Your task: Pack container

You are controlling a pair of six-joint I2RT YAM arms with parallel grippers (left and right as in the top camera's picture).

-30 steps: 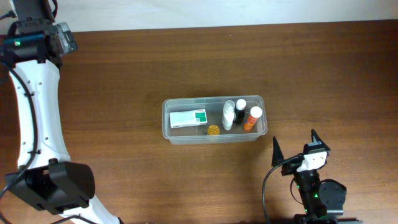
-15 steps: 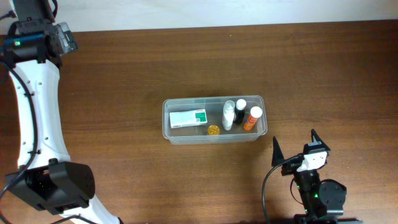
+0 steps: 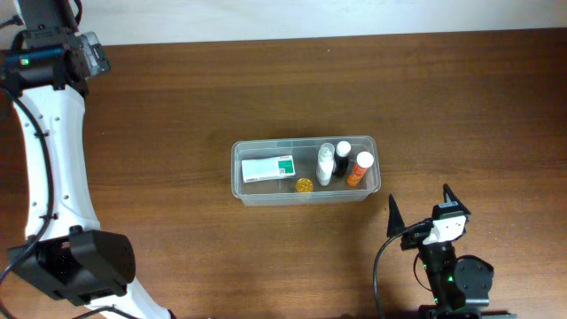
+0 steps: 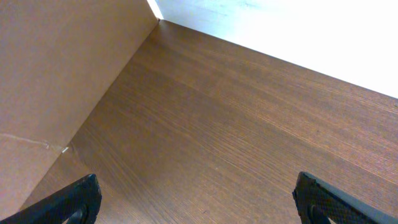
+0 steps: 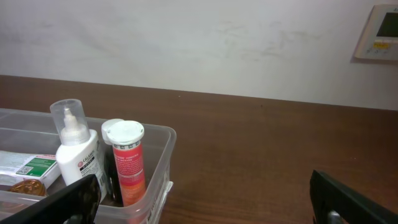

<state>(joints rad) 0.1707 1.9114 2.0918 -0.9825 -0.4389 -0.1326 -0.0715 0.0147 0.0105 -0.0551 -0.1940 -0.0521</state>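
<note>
A bare lab room: wood-grain counter (image 3: 177,106), blank white wall (image 5: 186,43), a wall control panel (image 5: 377,32) up-right of the right hand (image 5: 206,208).

container (image 3: 237,191) 1 | box (image 3: 268,167) 1 | white bottle (image 3: 325,165) 1 | black bottle (image 3: 342,158) 1 | orange tube (image 3: 359,168) 1 | gold disc (image 3: 304,186) 1

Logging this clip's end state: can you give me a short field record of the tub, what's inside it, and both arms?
container: clear plastic rectangular tub, mid-table, no lid
lying inside, left: white-and-green cardboard box; small gold round item beside it
standing inside, right: white bottle with clear cap; black bottle with white cap; orange tube with white cap
left gripper: jaws open, empty, over the far-left corner of the brown wooden table
right gripper: jaws open, empty, near the tub's right end, not touching it
</note>
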